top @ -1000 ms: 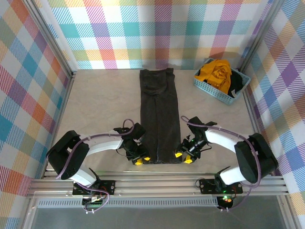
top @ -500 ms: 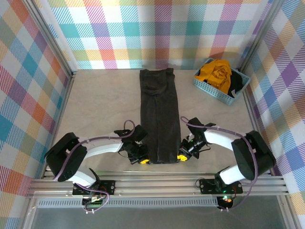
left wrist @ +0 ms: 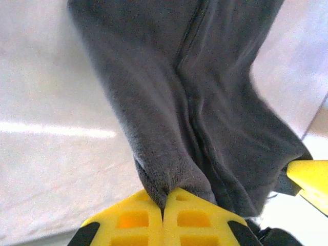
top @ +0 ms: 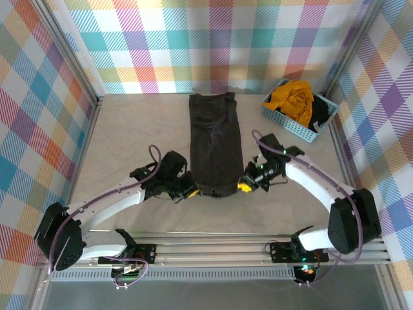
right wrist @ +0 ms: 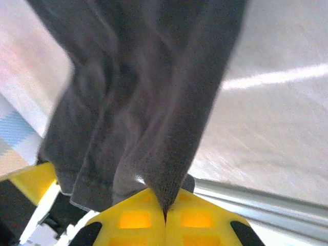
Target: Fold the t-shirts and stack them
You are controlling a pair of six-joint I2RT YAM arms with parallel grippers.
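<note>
A dark charcoal t-shirt (top: pixel 213 139), folded into a long narrow strip, lies down the middle of the table. Its near end is lifted off the surface and carried toward the far end. My left gripper (top: pixel 191 192) is shut on the near left corner of this t-shirt (left wrist: pixel 174 102), the cloth pinched between the yellow fingers (left wrist: pixel 133 220). My right gripper (top: pixel 244 186) is shut on the near right corner of the t-shirt (right wrist: pixel 148 92), which hangs from its yellow fingers (right wrist: pixel 200 218). A mustard-yellow t-shirt (top: pixel 292 98) lies bunched in the basket.
A light blue lattice basket (top: pixel 288 121) stands at the far right corner, with dark cloth (top: pixel 319 115) beside the yellow one. Plaid walls close in three sides. A metal rail (top: pixel 213 248) runs along the near edge.
Both grippers closed on the near corners of the dark t-shirt, then lifted and carried that end away from the near edge toward the middle of the table.
</note>
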